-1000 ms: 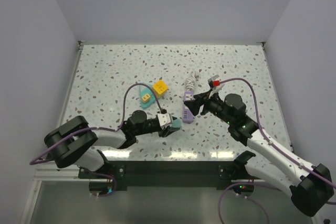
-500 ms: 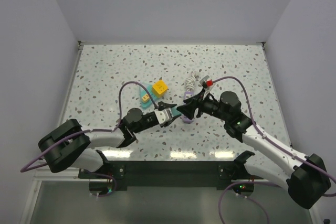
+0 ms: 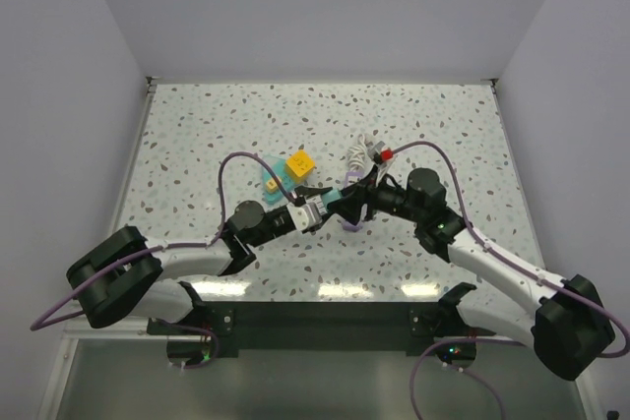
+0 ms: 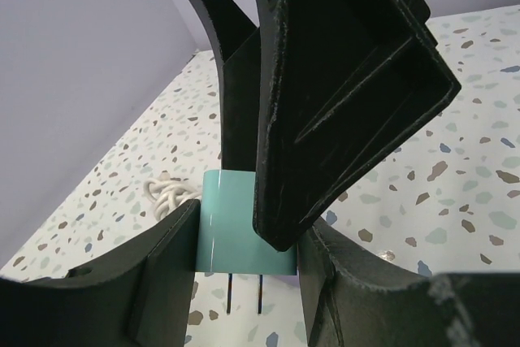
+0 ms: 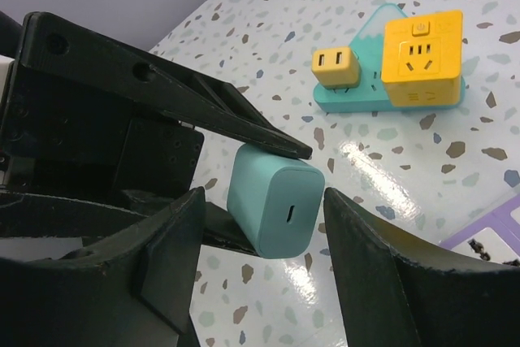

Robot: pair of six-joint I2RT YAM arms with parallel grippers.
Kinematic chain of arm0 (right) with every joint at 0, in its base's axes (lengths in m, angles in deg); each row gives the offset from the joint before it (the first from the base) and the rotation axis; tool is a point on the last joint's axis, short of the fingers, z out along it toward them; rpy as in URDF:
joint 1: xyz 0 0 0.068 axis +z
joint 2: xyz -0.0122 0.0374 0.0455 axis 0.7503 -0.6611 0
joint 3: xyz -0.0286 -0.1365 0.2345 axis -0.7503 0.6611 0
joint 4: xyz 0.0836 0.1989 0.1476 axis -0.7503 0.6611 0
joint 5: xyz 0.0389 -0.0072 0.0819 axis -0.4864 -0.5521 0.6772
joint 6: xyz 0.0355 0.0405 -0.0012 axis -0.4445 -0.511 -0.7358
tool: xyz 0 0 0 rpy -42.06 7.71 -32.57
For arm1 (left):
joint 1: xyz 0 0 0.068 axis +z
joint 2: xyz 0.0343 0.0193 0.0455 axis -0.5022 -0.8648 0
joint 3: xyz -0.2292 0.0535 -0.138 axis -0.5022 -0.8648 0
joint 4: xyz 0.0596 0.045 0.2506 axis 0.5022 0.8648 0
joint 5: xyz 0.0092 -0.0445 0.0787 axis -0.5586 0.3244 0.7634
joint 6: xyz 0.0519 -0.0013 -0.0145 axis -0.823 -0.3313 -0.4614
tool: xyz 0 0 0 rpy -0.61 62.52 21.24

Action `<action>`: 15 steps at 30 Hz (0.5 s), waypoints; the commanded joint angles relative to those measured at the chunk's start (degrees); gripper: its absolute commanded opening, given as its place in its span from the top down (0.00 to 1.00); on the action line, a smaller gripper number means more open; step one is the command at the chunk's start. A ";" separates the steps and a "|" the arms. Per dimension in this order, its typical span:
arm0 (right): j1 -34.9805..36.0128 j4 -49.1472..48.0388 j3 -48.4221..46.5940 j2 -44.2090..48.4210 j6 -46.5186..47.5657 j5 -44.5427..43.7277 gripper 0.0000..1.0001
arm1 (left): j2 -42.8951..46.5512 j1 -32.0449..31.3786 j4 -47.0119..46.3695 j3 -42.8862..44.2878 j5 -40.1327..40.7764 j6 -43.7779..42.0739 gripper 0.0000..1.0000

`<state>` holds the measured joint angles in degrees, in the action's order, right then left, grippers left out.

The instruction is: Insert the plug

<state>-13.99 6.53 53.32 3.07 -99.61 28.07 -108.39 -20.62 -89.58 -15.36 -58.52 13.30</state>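
The teal charger plug (image 5: pixel 275 201) is clamped between the fingers of the left tool (image 4: pixel 248 225) and appears raised off the desk (image 3: pixel 197 135), near its middle. The right tool (image 5: pixel 262 194) meets it head-on from the opposite side. Its jaws are parted and straddle the plug body, with a gap visible on one side, so there is no grip. The plug's port face looks toward the right tool, and the prongs (image 4: pixel 244 294) point away from it. Both arms reach inward. The purple power strip (image 3: pixel 350 226) lies just below the tools.
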 commanded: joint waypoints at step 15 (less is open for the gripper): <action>0.08 -6.96 -2.02 -4.15 -3.83 9.65 0.94 | 2.18 -0.04 -12.27 0.68 3.73 -0.31 0.99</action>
<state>-14.99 0.19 52.73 -0.89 -102.82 31.33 -107.85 -20.62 -92.93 -16.23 -57.06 12.97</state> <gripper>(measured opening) 0.361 0.516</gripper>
